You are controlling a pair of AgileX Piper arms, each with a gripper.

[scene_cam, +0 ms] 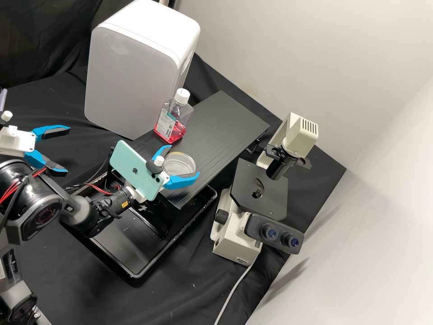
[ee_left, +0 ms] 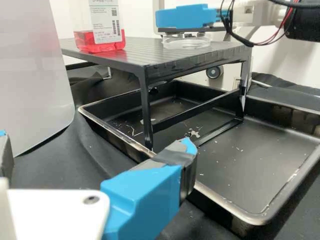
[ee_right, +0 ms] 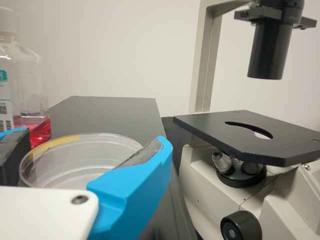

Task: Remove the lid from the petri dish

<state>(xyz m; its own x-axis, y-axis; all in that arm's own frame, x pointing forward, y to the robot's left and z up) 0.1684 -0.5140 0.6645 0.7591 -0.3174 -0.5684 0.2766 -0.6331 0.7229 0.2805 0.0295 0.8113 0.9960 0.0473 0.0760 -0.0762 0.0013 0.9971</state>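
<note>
Dish (scene_cam: 179, 164) on rack (scene_cam: 225, 122), right gripper (scene_cam: 181, 161) with fingers (scene_cam: 182, 179) spread either side, not yet pinching; left gripper (scene_cam: 66, 150) spread, well apart; best to close gently on lid (ee_right: 85, 142) rim only and lift straight up, base left behind.

plain white walls (scene_cam: 324, 54) meet behind black-draped bench (scene_cam: 189, 293)

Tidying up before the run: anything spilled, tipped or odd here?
Only the shallow black tray under the raised black ribbed platform: white flecks lie scattered over its floor, like debris. The clear round petri dish and the bottle of red liquid stand upright.
</note>
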